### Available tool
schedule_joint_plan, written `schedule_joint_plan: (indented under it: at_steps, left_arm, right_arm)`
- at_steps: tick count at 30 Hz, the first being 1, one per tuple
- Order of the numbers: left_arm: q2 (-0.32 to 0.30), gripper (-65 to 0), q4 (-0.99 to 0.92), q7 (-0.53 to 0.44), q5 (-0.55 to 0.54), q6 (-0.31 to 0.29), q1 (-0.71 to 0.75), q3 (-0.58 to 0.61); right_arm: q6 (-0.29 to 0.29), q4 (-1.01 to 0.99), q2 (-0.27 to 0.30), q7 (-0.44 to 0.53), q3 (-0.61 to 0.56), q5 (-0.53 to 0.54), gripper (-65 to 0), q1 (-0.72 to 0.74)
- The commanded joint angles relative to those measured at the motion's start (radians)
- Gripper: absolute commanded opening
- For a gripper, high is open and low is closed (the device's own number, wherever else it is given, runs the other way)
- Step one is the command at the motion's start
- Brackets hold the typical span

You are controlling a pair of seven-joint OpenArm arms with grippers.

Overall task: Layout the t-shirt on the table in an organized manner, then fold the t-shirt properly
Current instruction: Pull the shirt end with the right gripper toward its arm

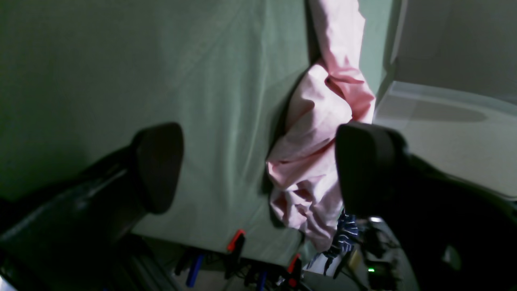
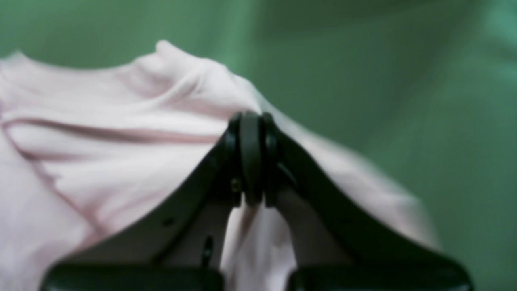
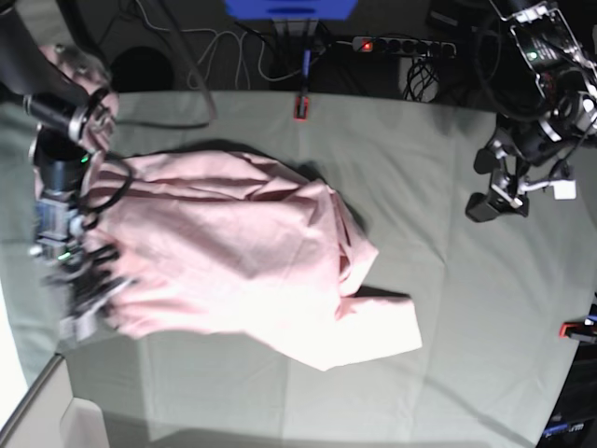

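The pale pink t-shirt [image 3: 242, 261] lies crumpled and spread across the left and middle of the table [image 3: 448, 327], with one flap pointing to the right. No lettering shows. My right gripper [image 3: 84, 303] is at the shirt's left edge. In the right wrist view the right gripper [image 2: 252, 157] has its fingers pressed together, pinching a fold of the t-shirt [image 2: 101, 141]. My left gripper [image 3: 482, 184] is well to the right of the shirt, above bare cloth. In the left wrist view the left gripper [image 1: 262, 169] is open and empty, with the t-shirt [image 1: 311, 153] far below.
Red-and-black clamps [image 3: 300, 105] [image 3: 576, 329] grip the table edges. A white bin [image 1: 444, 133] stands beside the table, with striped cloth [image 1: 345, 234] near it. A power strip [image 3: 401, 45] and cables lie beyond the far edge.
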Motion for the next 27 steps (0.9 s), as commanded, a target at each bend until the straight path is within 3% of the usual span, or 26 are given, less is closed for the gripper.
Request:
schedule_joint_plan:
  at_steps: [1, 9, 12, 17, 19, 22, 27]
  left_arm:
    - [-0.013, -7.7, 0.019, 0.008, -0.065, 0.022, -0.009, -0.002]
    - [-0.005, -7.7, 0.018, 0.008, -0.065, 0.022, -0.039, 0.004]
    - [-0.004, -7.7, 0.009, 0.008, -0.065, 0.022, -0.061, 0.004]
    - [-0.002, -7.7, -0.011, 0.008, -0.065, 0.022, -0.095, 0.005]
    - [-0.002, -7.7, -0.017, 0.008, -0.065, 0.022, -0.095, 0.005]
    - [-0.004, -7.7, -0.020, 0.008, -0.065, 0.022, -0.095, 0.005]
    - [-0.004, -7.7, -0.020, 0.008, -0.065, 0.022, -0.090, 0.005]
  right_arm:
    - [-0.014, 0.066, 0.024, 0.025, 0.028, 0.015, -65.0, 0.059]
    - [-0.019, 0.271, 0.092, -0.093, 0.317, 0.015, -65.0, 0.158]
    - [-0.011, 0.271, 0.120, -0.109, 0.358, 0.017, -65.0, 0.151]
    - [0.120, 0.273, 0.092, -0.153, 0.318, 0.012, -63.7, 0.069]
    - [0.152, 0.273, 0.083, -0.182, 0.231, 0.009, -58.4, 0.033]
    - [0.150, 0.271, 0.074, -0.221, 0.113, 0.015, -45.1, -0.022]
    - [0.150, 0.270, 0.043, -0.224, 0.034, 0.011, -24.4, -0.065]
